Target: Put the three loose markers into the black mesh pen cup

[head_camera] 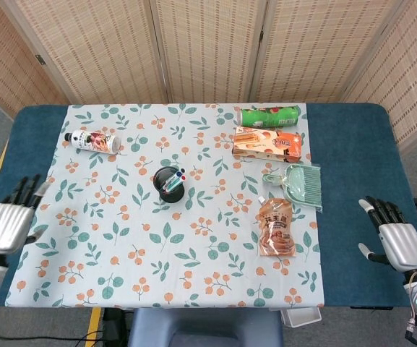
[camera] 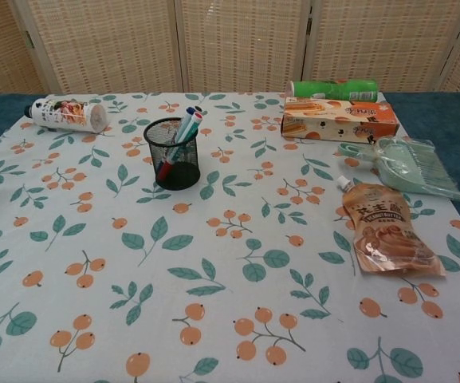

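Note:
The black mesh pen cup (head_camera: 169, 183) (camera: 173, 154) stands upright left of the table's centre. Three markers (head_camera: 174, 178) (camera: 183, 131) lean inside it, their caps sticking out over the rim. My left hand (head_camera: 7, 223) hovers over the table's left edge, far from the cup, fingers spread and empty. By the table's right edge my right hand (head_camera: 397, 242) also shows its fingers apart with nothing in them. Neither hand appears in the chest view.
A white bottle (head_camera: 92, 140) (camera: 66, 113) lies at the back left. A green can (head_camera: 269, 116), an orange box (head_camera: 267, 143), a green dustpan (head_camera: 300, 182) and a brown pouch (head_camera: 275, 226) occupy the right half of the floral cloth (head_camera: 194, 246).

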Robot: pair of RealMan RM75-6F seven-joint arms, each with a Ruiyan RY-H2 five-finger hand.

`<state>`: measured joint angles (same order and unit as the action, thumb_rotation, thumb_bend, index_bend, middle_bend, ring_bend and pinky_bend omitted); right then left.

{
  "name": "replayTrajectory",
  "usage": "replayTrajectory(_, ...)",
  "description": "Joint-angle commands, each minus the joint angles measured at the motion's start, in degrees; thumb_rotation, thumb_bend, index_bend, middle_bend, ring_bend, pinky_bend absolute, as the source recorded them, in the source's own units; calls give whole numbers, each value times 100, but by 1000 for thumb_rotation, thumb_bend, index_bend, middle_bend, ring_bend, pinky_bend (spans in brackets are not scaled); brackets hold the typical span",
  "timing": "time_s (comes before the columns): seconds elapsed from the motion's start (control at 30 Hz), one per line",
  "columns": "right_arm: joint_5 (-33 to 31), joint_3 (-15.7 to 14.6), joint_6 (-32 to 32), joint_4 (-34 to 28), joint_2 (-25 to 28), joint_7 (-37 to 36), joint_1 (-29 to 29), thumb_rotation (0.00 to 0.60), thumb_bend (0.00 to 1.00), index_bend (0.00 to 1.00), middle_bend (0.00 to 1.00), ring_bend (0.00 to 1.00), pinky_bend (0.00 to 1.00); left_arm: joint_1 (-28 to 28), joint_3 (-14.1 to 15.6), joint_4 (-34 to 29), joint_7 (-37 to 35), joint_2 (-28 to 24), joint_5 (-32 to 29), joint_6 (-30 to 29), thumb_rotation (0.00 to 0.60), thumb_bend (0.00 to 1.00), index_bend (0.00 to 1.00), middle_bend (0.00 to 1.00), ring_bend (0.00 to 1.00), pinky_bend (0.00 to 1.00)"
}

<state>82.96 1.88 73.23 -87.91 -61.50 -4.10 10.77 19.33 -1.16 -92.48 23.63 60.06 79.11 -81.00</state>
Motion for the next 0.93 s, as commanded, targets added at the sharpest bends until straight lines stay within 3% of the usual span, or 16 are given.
replayTrajectory(0.03, -408, 205, 153, 67, -88, 284, -93, 600, 282, 48, 0, 0, 0, -1254, 358, -180, 145, -249, -275, -1384, 600, 151, 0, 0, 29, 445)
replayTrajectory(0.23, -1112, 496, 555, 39, -328, 1068, -289, 600, 281, 48, 0, 0, 0, -1727, 320, 372, -460, 40, 53, -2013, 600, 151, 0, 0, 26, 424)
replayTrajectory(0.4, -1138, 523, 838, -203, -318, 1182, -445, 600, 282, 48, 0, 0, 0, -1799, 221, 1097, -1168, 590, 459, -2226, 600, 151, 0, 0, 25, 408)
replayTrajectory(0.57, -1023, 457, 942, -315, -311, 1312, -519, 600, 282, 48, 0, 0, 0, -1728, 126, 1734, -1696, 948, 286, -1689, 600, 151, 0, 0, 24, 401)
replayTrajectory(0.93, -730, 363, 847, -409, -327, 1421, -462, 600, 282, 48, 0, 0, 0, -1619, -35, 1571, -1794, 885, 195, -1157, 600, 151, 0, 0, 18, 394)
